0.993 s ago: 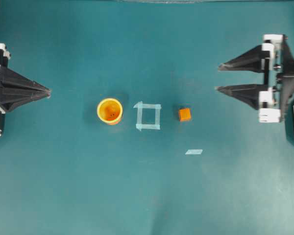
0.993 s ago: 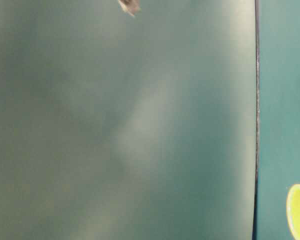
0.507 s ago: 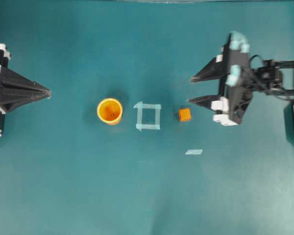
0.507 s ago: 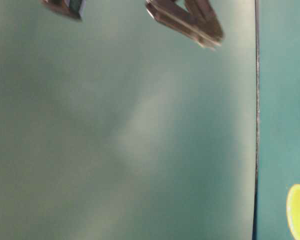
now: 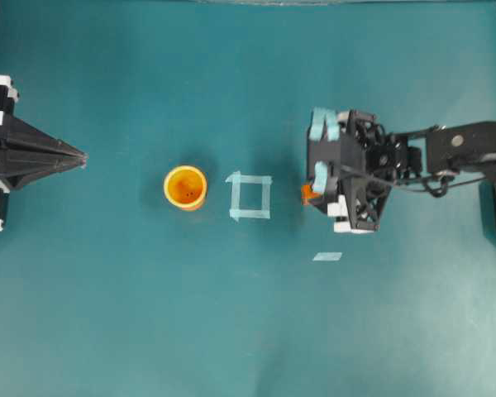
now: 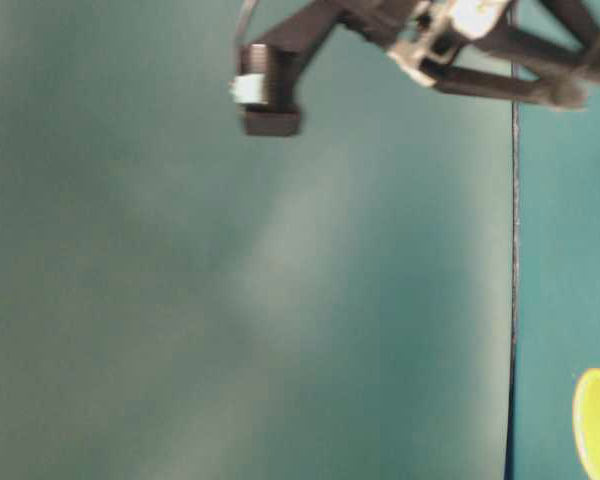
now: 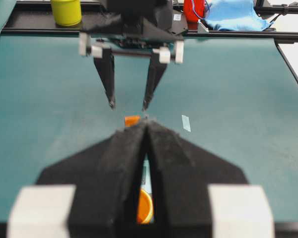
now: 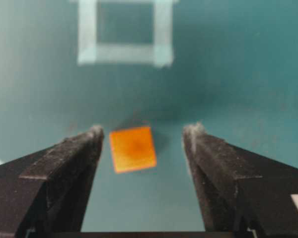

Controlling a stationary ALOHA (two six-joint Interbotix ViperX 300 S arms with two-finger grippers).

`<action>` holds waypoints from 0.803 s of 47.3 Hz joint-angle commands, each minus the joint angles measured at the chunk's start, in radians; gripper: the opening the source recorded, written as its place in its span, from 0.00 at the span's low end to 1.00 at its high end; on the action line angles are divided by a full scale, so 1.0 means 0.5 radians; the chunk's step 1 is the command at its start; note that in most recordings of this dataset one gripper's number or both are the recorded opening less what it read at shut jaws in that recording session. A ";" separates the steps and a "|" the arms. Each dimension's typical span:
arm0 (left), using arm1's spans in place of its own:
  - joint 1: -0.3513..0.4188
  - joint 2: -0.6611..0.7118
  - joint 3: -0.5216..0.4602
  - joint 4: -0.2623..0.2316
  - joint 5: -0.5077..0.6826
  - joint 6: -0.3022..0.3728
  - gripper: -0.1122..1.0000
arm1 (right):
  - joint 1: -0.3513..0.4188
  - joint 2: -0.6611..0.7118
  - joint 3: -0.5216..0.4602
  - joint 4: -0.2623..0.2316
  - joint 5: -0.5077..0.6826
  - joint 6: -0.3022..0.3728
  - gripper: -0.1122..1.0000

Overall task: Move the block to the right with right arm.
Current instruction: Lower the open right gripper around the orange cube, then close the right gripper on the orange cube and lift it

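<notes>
Right gripper (image 8: 144, 136), right wrist view: fingers spread wide, one on each side of the block (image 8: 133, 148), which lies on the teal table (image 8: 238, 59) between the fingertips, nearer the left one, with a gap on either side. A tape square (image 8: 124, 32) sits at upper centre of that frame. Overhead view: the block (image 5: 307, 193) shows at centre right, mostly covered by the gripper; the cup (image 5: 185, 188) stands left of the tape square. Left gripper (image 5: 81, 155), left edge: fingers pressed together.

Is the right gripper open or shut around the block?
Open. The right gripper has its fingers spread either side of the block, with gaps on both sides.
</notes>
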 commanded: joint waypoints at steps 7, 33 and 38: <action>-0.003 0.006 -0.058 0.006 -0.006 0.000 0.10 | -0.003 0.037 -0.067 -0.126 0.061 -0.015 0.69; -0.003 0.006 -0.058 0.006 -0.006 0.000 0.10 | 0.000 0.187 -0.067 -0.141 -0.031 -0.012 0.69; -0.003 0.006 -0.058 0.006 -0.003 0.000 0.10 | 0.000 0.206 -0.067 -0.138 -0.049 -0.006 0.69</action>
